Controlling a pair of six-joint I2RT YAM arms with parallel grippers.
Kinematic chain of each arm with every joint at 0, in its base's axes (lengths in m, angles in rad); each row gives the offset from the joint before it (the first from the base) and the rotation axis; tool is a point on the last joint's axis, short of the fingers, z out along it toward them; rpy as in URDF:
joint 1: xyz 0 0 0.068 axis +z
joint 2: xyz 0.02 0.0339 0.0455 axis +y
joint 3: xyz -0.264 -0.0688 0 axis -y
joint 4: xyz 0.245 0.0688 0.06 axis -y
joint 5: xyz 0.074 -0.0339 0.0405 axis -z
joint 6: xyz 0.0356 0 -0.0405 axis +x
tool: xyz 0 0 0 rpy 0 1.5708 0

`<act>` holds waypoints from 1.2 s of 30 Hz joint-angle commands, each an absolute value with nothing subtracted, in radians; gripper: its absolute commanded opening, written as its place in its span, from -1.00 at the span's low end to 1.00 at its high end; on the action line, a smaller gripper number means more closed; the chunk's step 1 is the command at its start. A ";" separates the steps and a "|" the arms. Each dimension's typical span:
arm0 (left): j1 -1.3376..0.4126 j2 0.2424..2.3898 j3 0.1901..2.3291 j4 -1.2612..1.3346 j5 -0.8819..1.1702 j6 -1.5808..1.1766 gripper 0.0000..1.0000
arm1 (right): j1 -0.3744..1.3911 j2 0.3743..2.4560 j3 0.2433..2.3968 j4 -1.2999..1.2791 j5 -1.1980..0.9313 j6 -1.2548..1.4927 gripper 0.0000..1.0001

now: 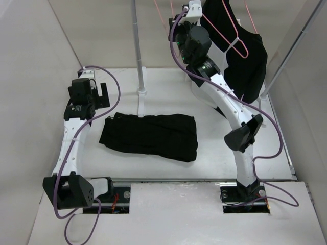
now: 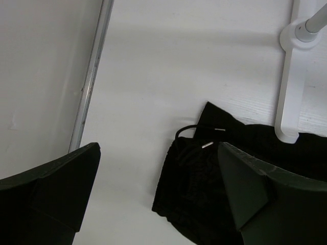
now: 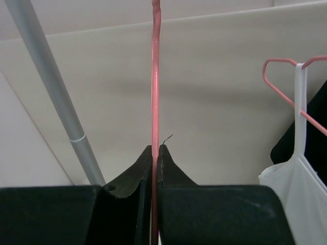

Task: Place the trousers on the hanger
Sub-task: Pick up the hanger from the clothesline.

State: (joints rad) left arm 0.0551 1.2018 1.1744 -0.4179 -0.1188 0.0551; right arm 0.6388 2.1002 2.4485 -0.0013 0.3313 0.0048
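Trousers (image 1: 150,137) lay folded near the middle of the tabletop (image 1: 168,92), long axis running from left edge to right edge, waist end to the left. The left gripper (image 2: 158,153), spread wide and empty, hovered just off that end, toward the far left corner, and looked the nearer arm. The right gripper (image 3: 156,153), raised over the far edge, pinched the hanger (image 3: 155,76) wire, well apart from the trousers.
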 commanded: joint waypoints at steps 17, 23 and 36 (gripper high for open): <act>0.069 1.144 1.118 -0.396 -0.121 0.064 1.00 | 0.772 2.033 2.464 0.308 0.574 -0.373 -1.00; 0.069 1.144 1.127 -0.396 -0.100 0.075 1.00 | 0.810 1.918 2.212 0.389 0.647 -0.396 -1.00; 0.060 1.203 1.494 -0.570 0.394 0.150 0.97 | 0.960 1.589 1.716 0.531 0.804 -0.457 -1.00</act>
